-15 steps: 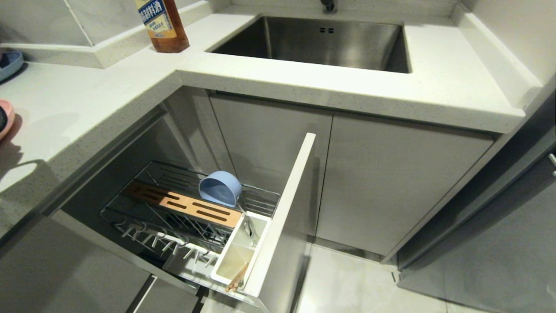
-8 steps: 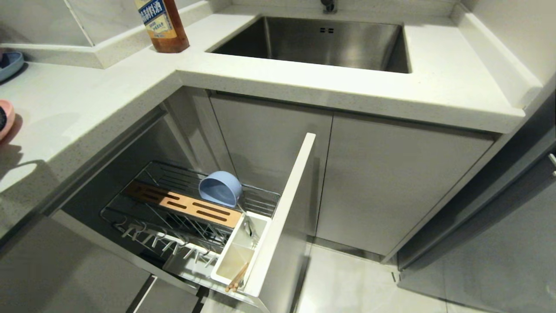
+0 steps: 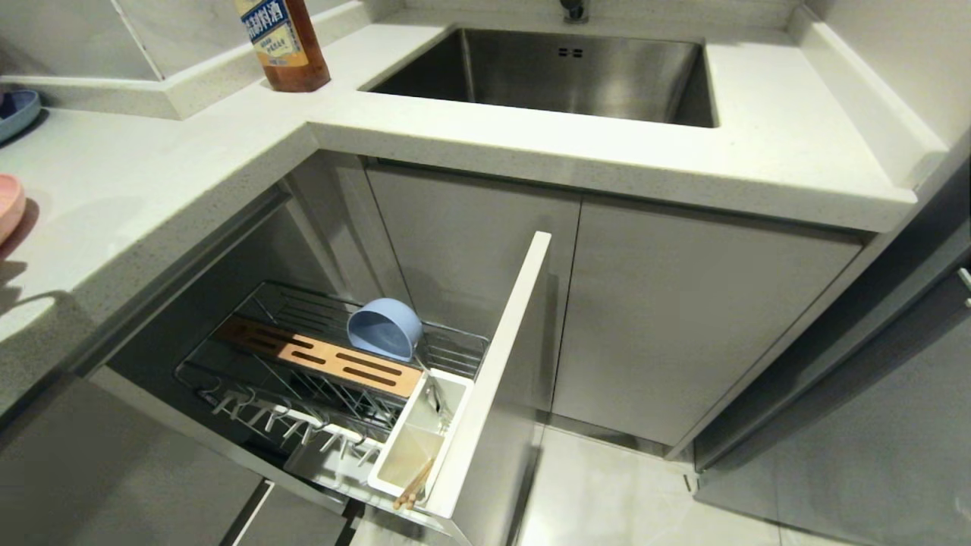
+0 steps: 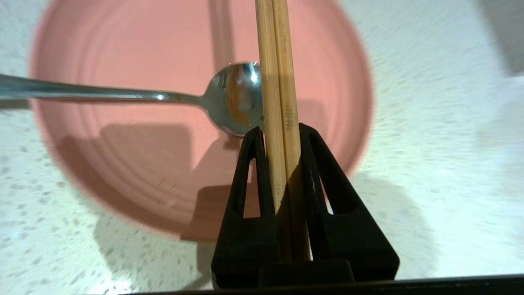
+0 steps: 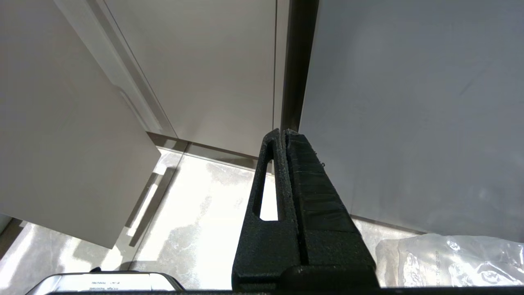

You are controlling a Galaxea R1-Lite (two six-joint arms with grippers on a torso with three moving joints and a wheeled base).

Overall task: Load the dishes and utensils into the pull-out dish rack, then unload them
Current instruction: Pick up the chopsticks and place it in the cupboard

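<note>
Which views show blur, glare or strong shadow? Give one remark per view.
Left wrist view: the pink plate and countertop look smeared, with the left gripper casting a dark shadow. Right wrist view: floor glares white. Head view: sharp.

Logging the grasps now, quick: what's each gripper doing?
Left gripper: shut on the chopsticks, over the pink plate with a spoon on it.
Right gripper: shut, empty, parked near the floor.

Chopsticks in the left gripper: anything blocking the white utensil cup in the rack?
Nothing visible. The left gripper is shut on the chopsticks over the pink plate. The utensil cup stands open-topped; another chopstick pair occupies its near end.
</note>
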